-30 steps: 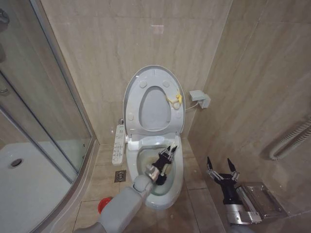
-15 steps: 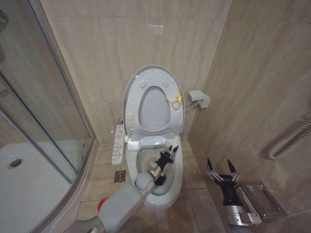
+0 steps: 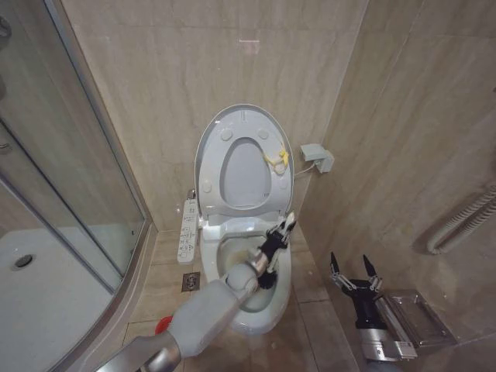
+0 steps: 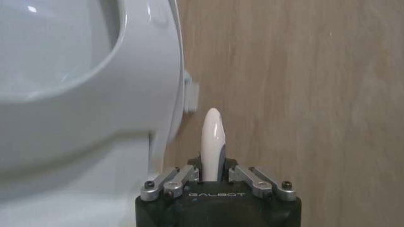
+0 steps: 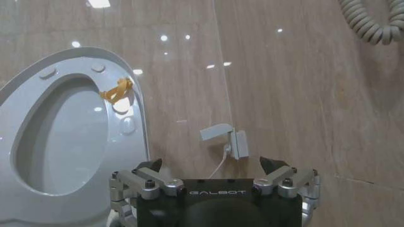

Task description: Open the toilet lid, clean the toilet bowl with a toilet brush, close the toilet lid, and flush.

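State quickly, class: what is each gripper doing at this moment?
Left gripper: shut on the toilet brush handle, over the toilet bowl.
Right gripper: open, holding nothing, parked near the right wall.

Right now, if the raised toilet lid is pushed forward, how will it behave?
The toilet lid stands upright, so a push probably swings it down. Its glossy plastic looks slippery; the yellow loop likely gives better grip.

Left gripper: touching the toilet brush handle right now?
Touching. In the left wrist view the left gripper is shut on the white toilet brush handle, which sticks out from between its fingers, beside the raised toilet lid.
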